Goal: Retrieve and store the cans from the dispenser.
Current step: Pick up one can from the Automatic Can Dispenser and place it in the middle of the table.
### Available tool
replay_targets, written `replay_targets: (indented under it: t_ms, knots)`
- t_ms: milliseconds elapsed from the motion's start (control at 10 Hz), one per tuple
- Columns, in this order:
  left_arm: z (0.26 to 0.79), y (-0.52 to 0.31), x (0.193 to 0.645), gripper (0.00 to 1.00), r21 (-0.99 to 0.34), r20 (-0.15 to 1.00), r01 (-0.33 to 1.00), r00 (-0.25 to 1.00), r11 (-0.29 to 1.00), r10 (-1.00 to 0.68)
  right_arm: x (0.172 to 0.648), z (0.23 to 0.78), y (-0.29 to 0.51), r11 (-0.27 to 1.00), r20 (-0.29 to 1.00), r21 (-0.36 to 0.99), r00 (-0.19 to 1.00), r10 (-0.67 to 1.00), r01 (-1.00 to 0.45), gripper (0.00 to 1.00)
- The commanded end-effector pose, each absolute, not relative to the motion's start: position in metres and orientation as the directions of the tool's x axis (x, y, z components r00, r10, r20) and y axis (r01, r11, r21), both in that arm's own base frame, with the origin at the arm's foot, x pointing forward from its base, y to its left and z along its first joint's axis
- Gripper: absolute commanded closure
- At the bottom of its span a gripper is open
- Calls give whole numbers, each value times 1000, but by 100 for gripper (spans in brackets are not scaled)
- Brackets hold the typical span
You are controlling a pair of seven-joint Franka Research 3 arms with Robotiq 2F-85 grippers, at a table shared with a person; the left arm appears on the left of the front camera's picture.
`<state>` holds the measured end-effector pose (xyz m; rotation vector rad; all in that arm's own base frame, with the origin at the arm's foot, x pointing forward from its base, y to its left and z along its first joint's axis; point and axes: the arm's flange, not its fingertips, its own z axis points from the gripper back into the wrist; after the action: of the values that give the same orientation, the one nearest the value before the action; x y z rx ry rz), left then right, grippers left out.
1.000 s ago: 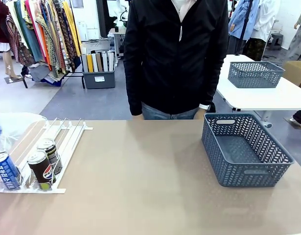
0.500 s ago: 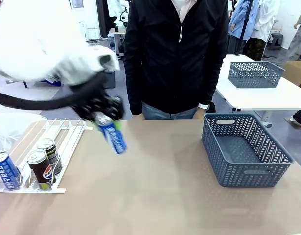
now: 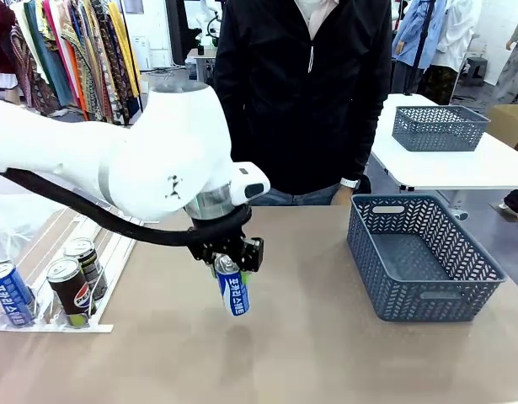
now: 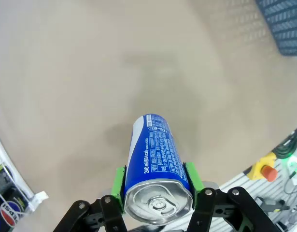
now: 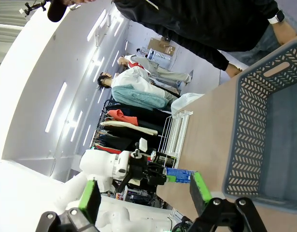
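Blue can (image 3: 232, 293) hangs near-upright, top up, base tipped slightly right, pinched by left gripper (image 3: 229, 269) above table (image 3: 309, 353). Second blue can (image 3: 10, 293), two black cans (image 3: 69, 290) (image 3: 88, 261) sit in dispenser (image 3: 124, 231). Right gripper (image 5: 144, 193) fingers spread.

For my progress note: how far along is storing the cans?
Done: nothing yet; the dark grey lattice basket holds no can. In hand: the left gripper holds one blue slim can above the table. Left: another blue can and two black cans stand in the white plastic dispenser.

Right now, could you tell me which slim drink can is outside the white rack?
The blue white-lettered can held in the left gripper; the other three stand in the rack.
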<state>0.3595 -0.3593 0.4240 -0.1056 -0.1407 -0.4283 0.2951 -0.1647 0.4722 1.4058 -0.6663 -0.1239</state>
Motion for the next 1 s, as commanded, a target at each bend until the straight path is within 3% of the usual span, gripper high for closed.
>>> replay_targets:
  t_ms: [0, 500, 600, 700, 800, 900]
  knots:
    - [405, -370, 360, 100, -22, 199, 432, 886, 902, -419, 296, 476, -165, 180, 354, 935, 810, -468, -305, 0]
    - [395, -378, 364, 100, -15, 151, 435, 891, 900, -428, 296, 476, -165, 180, 354, 935, 810, -468, -305, 0]
    - [394, -378, 362, 89, -10, 144, 438, 890, 899, -432, 296, 476, -165, 180, 354, 935, 810, -468, -305, 0]
    - [394, -379, 360, 31, -6, 145, 441, 889, 898, -435, 296, 476, -165, 180, 354, 935, 810, -468, -305, 0]
    - [396, -379, 361, 0, -1, 165, 440, 886, 898, -434, 296, 476, -165, 180, 354, 935, 810, -468, -305, 0]
    - [400, -376, 359, 0, 8, 186, 432, 885, 902, -426, 296, 476, -165, 180, 354, 935, 810, -468, -305, 0]
